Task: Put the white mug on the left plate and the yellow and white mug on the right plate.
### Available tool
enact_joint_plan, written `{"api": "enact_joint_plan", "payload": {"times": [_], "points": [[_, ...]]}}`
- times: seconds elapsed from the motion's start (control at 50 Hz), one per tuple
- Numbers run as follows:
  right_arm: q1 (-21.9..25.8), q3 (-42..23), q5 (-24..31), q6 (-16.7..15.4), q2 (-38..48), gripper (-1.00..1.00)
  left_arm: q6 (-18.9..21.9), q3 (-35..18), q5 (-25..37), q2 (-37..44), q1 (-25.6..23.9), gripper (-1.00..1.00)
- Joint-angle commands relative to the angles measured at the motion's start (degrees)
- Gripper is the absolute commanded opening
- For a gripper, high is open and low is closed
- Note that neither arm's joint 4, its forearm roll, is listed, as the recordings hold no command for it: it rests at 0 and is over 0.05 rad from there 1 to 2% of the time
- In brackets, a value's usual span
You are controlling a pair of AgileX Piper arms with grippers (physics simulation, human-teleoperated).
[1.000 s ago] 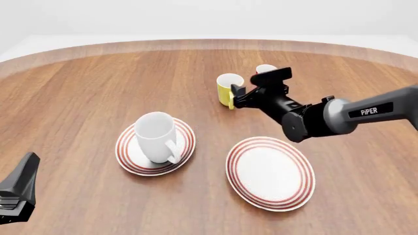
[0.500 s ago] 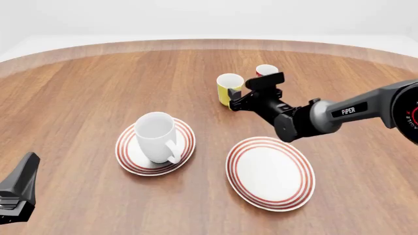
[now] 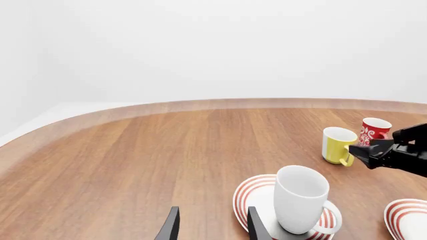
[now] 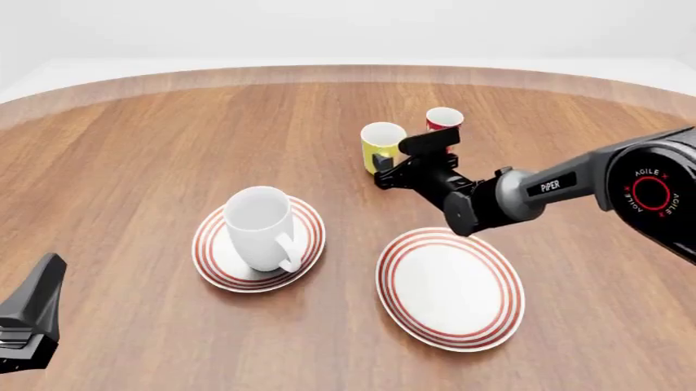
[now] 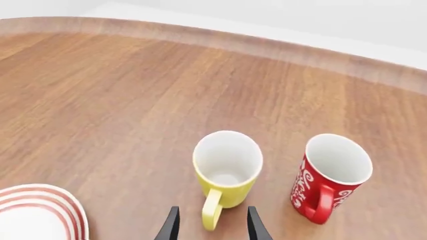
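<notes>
— What do we see changed?
— Our right hand (image 4: 383, 167) has come down and closer to the yellow and white mug (image 4: 382, 147), fingers spread either side of its handle, not yet pinching.
— And the rest?
— The white mug (image 4: 261, 227) stands on the left plate (image 4: 209, 248); our left hand (image 3: 210, 226) hangs spread nearby. The right plate (image 4: 449, 287) is bare.

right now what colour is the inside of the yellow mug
White inside, yellow outside with a yellow handle: the yellow and white mug shows this best in the right wrist view.
</notes>
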Motion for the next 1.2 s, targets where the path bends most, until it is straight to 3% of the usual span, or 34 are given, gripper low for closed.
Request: {"api": "enact_joint_plan", "payload": {"times": [0.02, 1.0, 1.02, 1.2], "points": [[-0.14, -2.49, 0.61, -0.22, 2.53, 1.00, 0.00, 0.00, 0.00, 0.00, 0.00, 1.00], [0.34, -8.60, 2.79, 1.27, 9.43, 1.00, 0.00, 0.00, 0.00, 0.00, 0.00, 1.00], [0.31, -8.30, 2.53, 1.14, 9.25, -1.00, 0.00, 0.00, 0.00, 0.00, 0.00, 1.00], [-0.83, -4.83, 0.41, 0.28, 6.49, -1.00, 0.00, 0.00, 0.00, 0.00, 0.00, 1.00]]}}
